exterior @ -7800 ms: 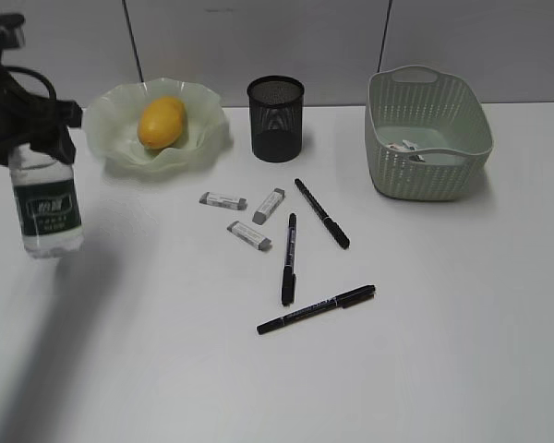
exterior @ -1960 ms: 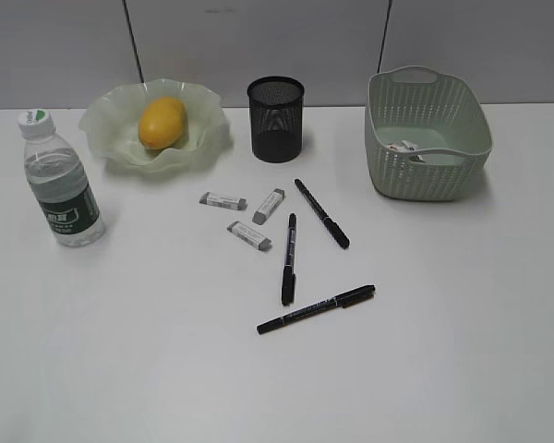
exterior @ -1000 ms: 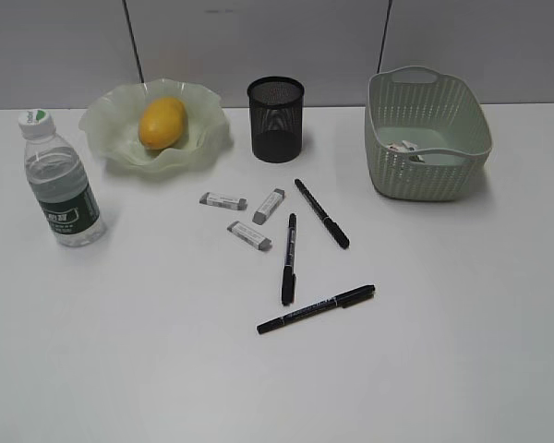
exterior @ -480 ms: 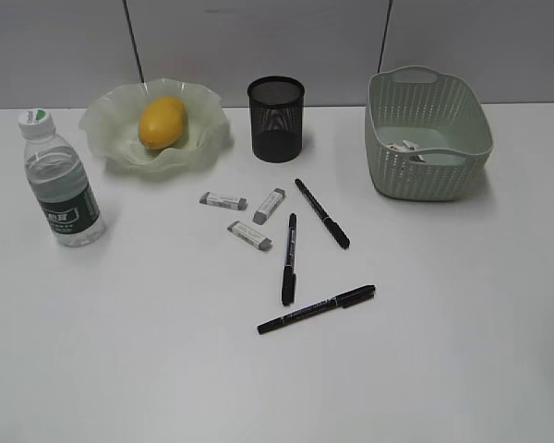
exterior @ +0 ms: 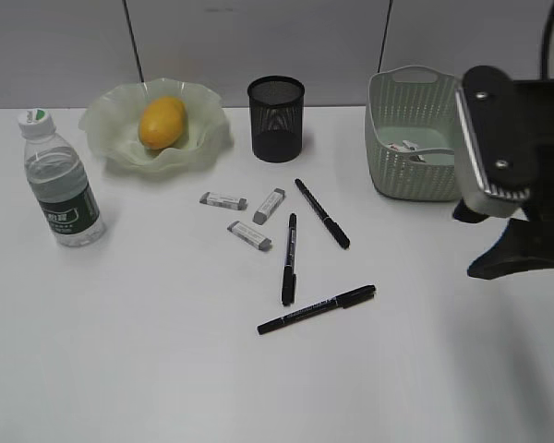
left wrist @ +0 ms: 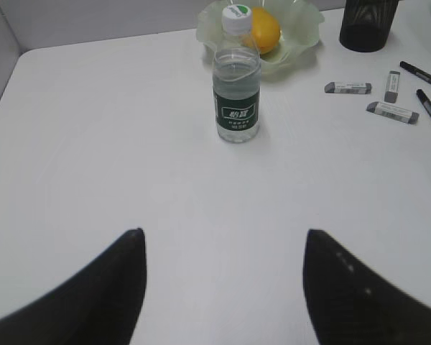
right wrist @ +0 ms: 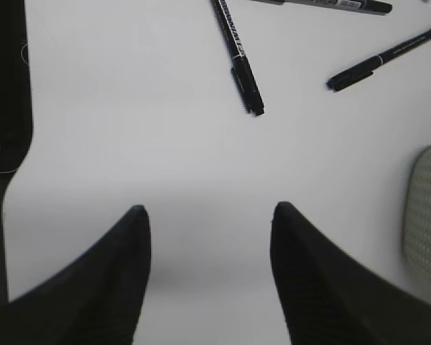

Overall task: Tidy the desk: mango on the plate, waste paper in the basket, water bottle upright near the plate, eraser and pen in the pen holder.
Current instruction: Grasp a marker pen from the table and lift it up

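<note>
Lying loose on the white bench [exterior: 120, 351] right of the standing water bottle [exterior: 62, 182], three small stiff erasers [exterior: 249, 235] and three slim, roll-prone pens [exterior: 288, 258] suit a mid-body pinch, while both jaws stand open, empty.

black mesh pen holder [exterior: 276, 118], clear plastic water bottle [exterior: 60, 182]

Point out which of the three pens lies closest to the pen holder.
The pen slanting just below the pen holder, its upper tip nearest the cup. The other two pens lie farther down the desk, toward the front edge.
</note>
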### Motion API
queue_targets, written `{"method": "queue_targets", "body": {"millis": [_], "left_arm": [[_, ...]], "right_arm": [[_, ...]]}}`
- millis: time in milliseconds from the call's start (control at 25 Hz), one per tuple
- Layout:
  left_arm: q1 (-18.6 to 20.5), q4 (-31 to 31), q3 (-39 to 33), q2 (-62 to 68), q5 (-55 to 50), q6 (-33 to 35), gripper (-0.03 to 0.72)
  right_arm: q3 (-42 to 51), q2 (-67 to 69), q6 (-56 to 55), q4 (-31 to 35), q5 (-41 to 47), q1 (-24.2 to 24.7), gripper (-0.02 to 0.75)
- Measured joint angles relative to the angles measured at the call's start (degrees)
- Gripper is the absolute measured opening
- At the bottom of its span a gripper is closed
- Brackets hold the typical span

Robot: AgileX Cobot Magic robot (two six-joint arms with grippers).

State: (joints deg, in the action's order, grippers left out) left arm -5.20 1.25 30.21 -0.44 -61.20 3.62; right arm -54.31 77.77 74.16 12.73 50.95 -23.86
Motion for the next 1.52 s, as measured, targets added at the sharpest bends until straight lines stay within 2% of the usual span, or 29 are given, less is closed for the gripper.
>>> {"method": "queue_targets", "body": {"millis": [200, 360, 600, 800, 960, 1240, 1520], "left_arm": [[0.0, 0.0, 0.0, 0.0, 0.0, 0.0, 0.519], [0.0, 0.0, 0.0, 0.0, 0.0, 0.0, 0.519], [0.0, 0.0, 0.0, 0.0, 0.0, 0.0, 0.519], [0.0, 0.02, 0.0, 0.0, 0.0, 0.0, 0.519], [0.0, 0.02, 0.0, 0.0, 0.0, 0.0, 0.519], [0.0, 0.02, 0.0, 0.0, 0.0, -0.05, 0.519], [0.0, 0.02, 0.0, 0.0, 0.0, -0.05, 0.519]], "right_arm": [[-6.23, 11.31, 3.1, 0.06, -0.59, -0.7, 0.435], [-10.54, 19.31, 3.64, -0.09, -1.02, -3.86, 0.435], [-12.37, 28.39, 3.05, -4.14, -6.15, -8.3, 0.434], [-12.41, 33.32, 2.84, -9.71, -7.43, -8.65, 0.43], [-12.99, 35.3, 2.77, -11.6, -9.45, -8.65, 0.414], [-17.29, 37.85, 1.41, -11.56, -10.71, -8.65, 0.41], [-19.26, 39.71, 0.59, -8.09, -5.91, -8.65, 0.395]]}}
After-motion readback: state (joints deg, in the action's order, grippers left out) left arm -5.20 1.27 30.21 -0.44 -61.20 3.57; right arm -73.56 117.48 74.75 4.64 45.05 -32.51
